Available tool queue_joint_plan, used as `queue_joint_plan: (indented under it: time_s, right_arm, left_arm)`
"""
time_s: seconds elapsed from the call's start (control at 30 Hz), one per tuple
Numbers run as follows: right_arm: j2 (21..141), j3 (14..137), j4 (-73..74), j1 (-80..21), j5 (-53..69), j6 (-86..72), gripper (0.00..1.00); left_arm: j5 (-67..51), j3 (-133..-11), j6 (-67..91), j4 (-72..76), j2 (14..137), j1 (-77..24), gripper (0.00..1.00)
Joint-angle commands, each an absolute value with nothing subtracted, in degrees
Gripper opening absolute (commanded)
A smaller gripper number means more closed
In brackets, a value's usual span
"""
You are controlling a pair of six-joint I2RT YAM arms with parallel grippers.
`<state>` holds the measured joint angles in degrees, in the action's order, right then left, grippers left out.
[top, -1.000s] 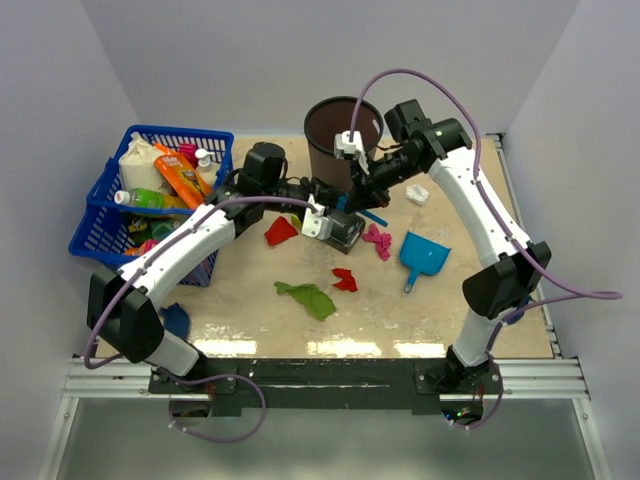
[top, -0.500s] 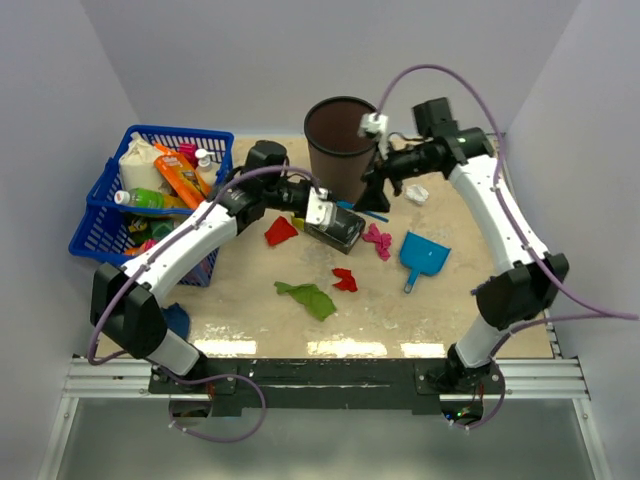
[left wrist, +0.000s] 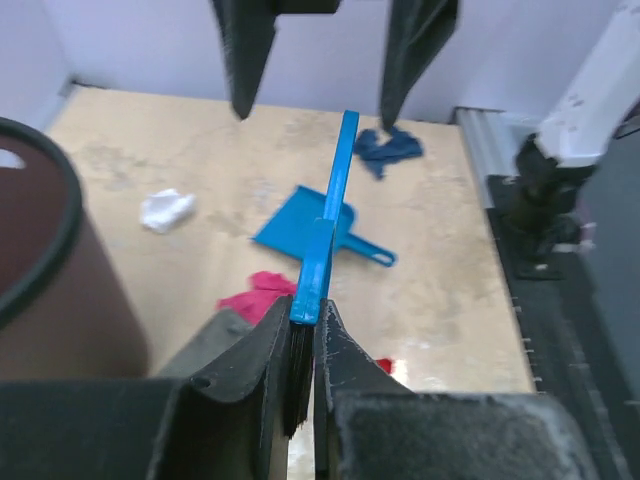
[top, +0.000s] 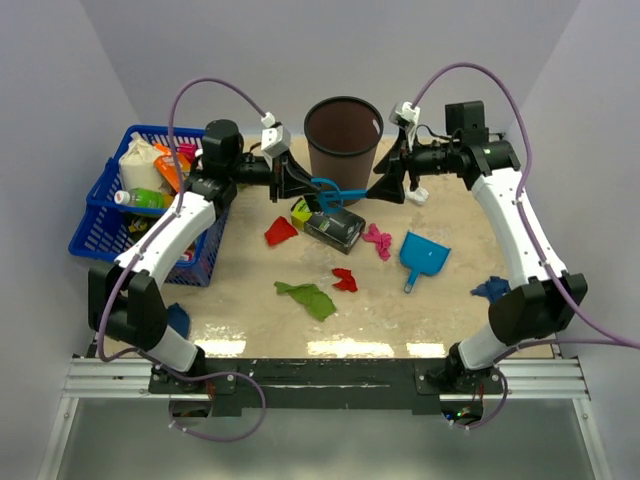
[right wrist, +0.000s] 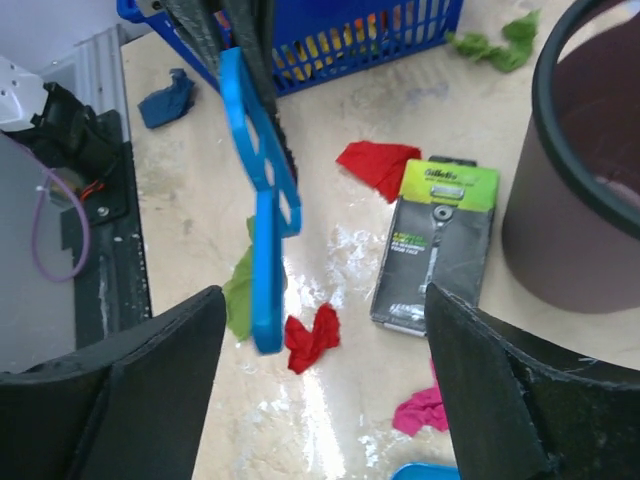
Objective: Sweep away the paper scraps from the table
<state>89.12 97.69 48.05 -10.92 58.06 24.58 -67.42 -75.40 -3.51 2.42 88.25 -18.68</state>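
Mid-air at the back of the mottled sandy-beige counter (top: 240,310), the left gripper (left wrist: 300,322) is clamped tight on the bristle end of a blue plastic hand brush (left wrist: 322,230). It holds the brush beside a dark brown round waste bin (top: 343,135). The right gripper (top: 380,188) faces it with jaws spread wide and nothing in them, near the handle's free end but not touching it.

The crumpled paper scraps (top: 308,297) lie on the counter below and nearer the front rail than both grippers. A red scrap (top: 281,231) and a pink scrap (top: 377,241) flank a black-and-lime razor box (top: 335,228). A second red scrap (top: 345,280) sits beside the green scrap. A white scrap (top: 417,193) lies under the right arm, and a blue scrap (top: 490,289) at the right edge. A blue plastic dustpan (top: 425,255) rests between the pink and blue scraps.
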Motion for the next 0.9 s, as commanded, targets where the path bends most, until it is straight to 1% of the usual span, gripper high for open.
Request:
queue_joint_plan:
  time_s: [0.0,0.03,0.1,0.13,0.2,0.3,0.33,0.4,0.43,0.53,0.87]
  right_arm:
    - [91.75,99.5,50.63,-10.81,63.72,24.45,0.81]
    - [91.93,98.97,48.36,-11.16,63.98,23.04,0.77]
    - [92.37,98.35,47.2,-11.34,65.39,21.01,0.73]
    - [92.72,98.44,47.37,-11.69,65.91,20.74,0.69]
    - [93.34,98.44,47.46,-12.21,67.14,20.57,0.67]
    - [93.08,97.3,45.27,-13.44,67.24,18.47,0.61]
    - [92.99,96.86,44.05,-13.97,67.24,17.85,0.57]
    - [92.81,95.37,42.63,-14.32,67.76,15.75,0.53]
    - [92.64,94.93,40.97,-14.59,68.02,14.95,0.49]
    - [92.29,93.78,38.33,-15.11,68.81,12.22,0.42]
    - [91.49,92.02,34.1,-15.38,68.73,8.09,0.34]
  left_arm:
    - [-75.06,-72.79,12.62,15.07,88.95,-18.54,0.0]
    - [-74.45,-69.38,18.49,24.25,87.9,-18.54,0.0]
    - [-73.13,-67.59,23.18,30.03,87.8,-18.54,0.0]
    - [-72.78,-66.63,27.9,34.67,88.5,-18.54,0.0]
    - [-72.51,-65.57,32.06,39.35,89.12,-18.46,0.0]
    - [-70.85,-64.95,32.61,40.17,89.3,-18.37,0.0]
    - [-69.97,-64.86,32.96,40.51,89.56,-18.28,0.0]
    - [-69.61,-64.78,33.83,41.57,90.0,-18.11,0.0]
    - [-69.61,-64.86,34.88,42.62,90.52,-18.11,0.0]
    - [-69.26,-64.78,36.03,43.85,91.31,-18.02,0.0]
    - [-68.64,-64.78,37.0,44.39,92.2,-17.84,0.0]
